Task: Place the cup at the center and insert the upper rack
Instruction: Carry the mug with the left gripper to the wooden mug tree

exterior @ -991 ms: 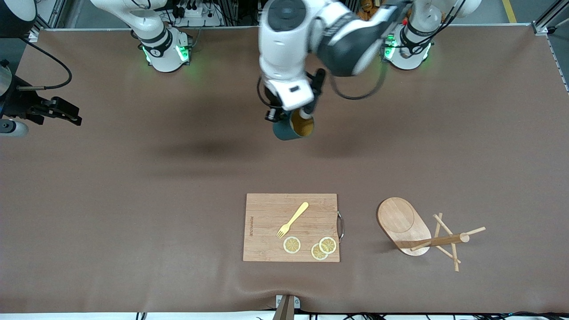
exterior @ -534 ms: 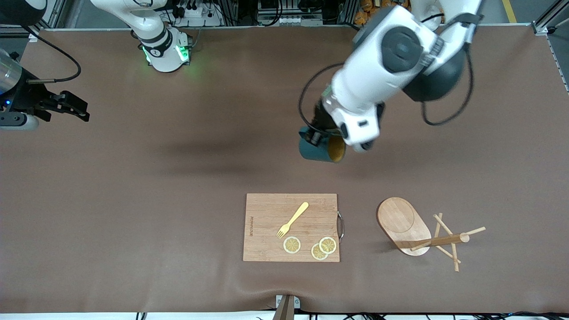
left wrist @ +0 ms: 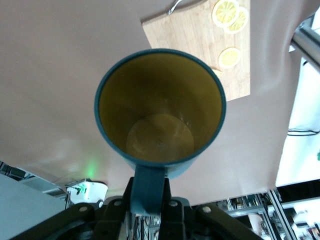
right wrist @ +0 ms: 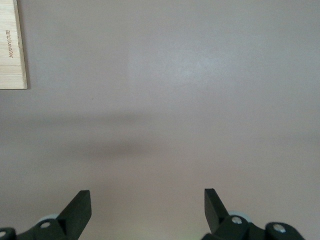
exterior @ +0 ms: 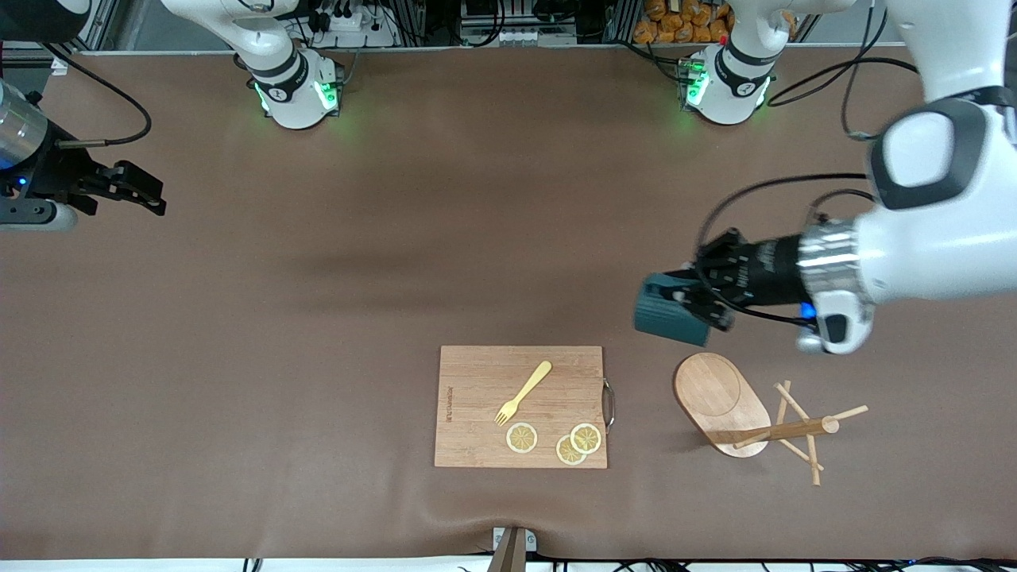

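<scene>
As it clenches the cup (exterior: 670, 316), left hand (exterior: 699, 306) now above upper rack (exterior: 747, 409), right hand (exterior: 147, 200) released, waiting.

Left gripper (left wrist: 148, 204) clamped on the loop handle of the cup (left wrist: 160, 112), held off the brown table (left wrist: 60, 70) with its open mouth facing the camera, yellowish-tan inside and teal rim showing. Past the cup, a wooden cutting board (left wrist: 200, 30) lies on the table with three lemon slices (left wrist: 230, 12) on it, two overlapping, one apart.
</scene>
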Controlling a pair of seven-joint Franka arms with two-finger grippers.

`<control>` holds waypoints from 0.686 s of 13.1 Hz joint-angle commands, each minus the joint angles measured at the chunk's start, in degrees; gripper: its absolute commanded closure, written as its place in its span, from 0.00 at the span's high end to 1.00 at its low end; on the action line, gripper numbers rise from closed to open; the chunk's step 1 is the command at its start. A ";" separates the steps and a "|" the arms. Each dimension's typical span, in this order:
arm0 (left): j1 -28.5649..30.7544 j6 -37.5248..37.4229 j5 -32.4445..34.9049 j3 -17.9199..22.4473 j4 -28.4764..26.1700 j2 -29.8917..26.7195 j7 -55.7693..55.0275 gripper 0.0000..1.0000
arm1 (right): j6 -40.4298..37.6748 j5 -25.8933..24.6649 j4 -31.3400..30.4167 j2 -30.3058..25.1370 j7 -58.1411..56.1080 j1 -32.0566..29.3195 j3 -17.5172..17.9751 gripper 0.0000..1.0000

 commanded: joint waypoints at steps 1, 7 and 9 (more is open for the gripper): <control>2.74 -0.30 -4.07 -0.76 -0.11 1.66 5.02 0.00 | -0.32 -0.93 -1.01 -1.61 1.26 0.92 -0.04 1.00; 8.46 -1.53 -12.94 -0.76 -0.11 7.81 14.70 0.00 | -0.67 -0.93 -1.01 -1.62 2.76 1.89 -0.04 1.00; 10.66 -3.20 -17.86 -0.76 -0.11 10.27 16.82 0.00 | -0.67 -0.93 -1.01 -1.62 2.76 1.89 -0.04 1.00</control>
